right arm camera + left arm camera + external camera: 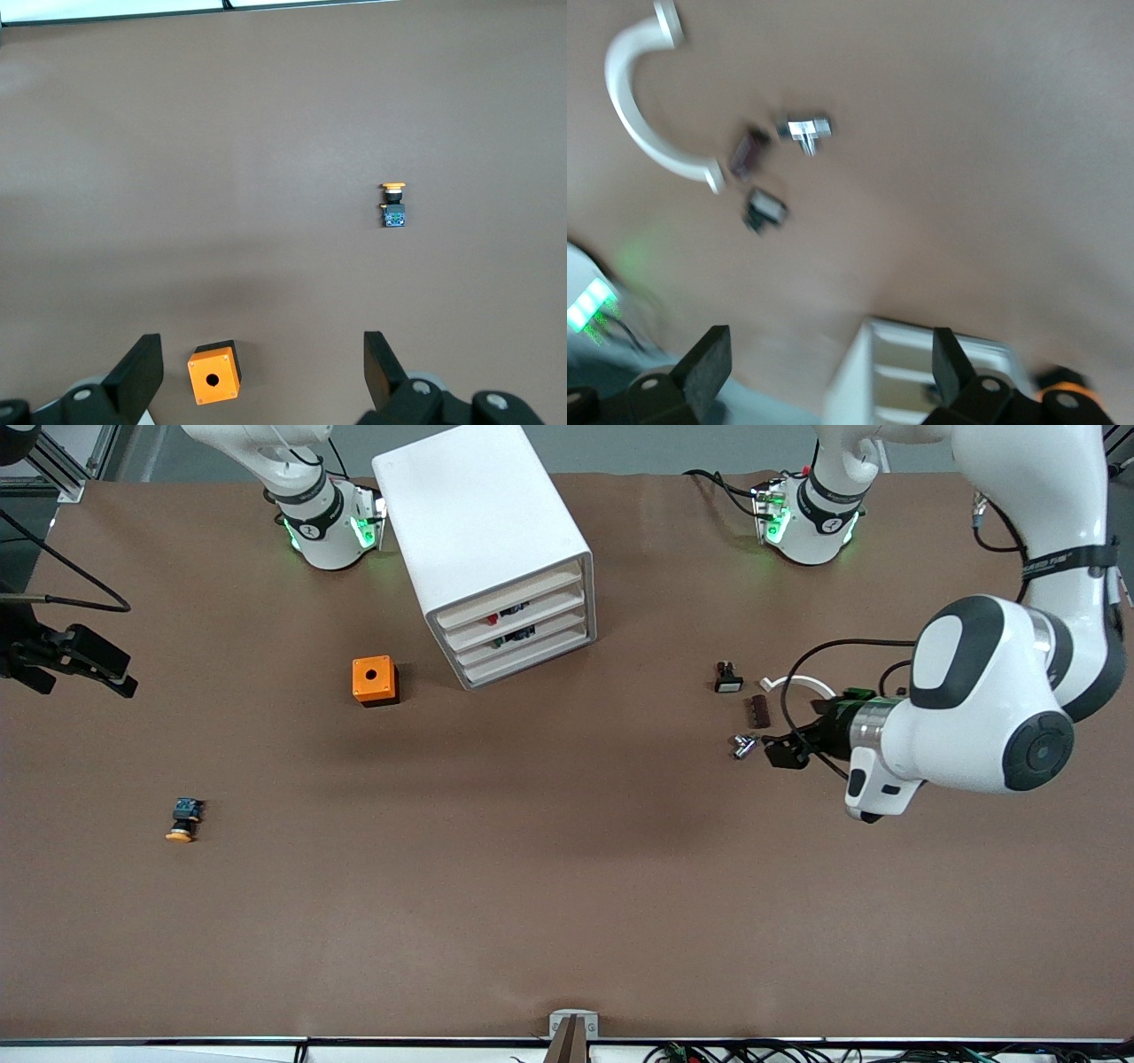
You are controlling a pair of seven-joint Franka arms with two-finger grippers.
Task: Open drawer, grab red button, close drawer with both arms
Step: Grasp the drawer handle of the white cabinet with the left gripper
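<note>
The white cabinet (478,522) stands near the arms' bases, all four drawers shut. The second highest drawer (549,607) shows the red-capped button (493,618) through its front. My left gripper (784,748) hangs open and empty over small loose parts toward the left arm's end of the table. In the left wrist view the left gripper (828,345) frames the distant cabinet (921,372). My right gripper (261,350) is open and empty, high above the table. It is at the left edge of the front view.
The orange box with a hole (375,680) sits beside the cabinet. A yellow-capped button (183,821) lies toward the right arm's end. By the left gripper lie a white curved piece (797,684), a black switch (728,677), a brown piece (759,710) and a silver part (742,746).
</note>
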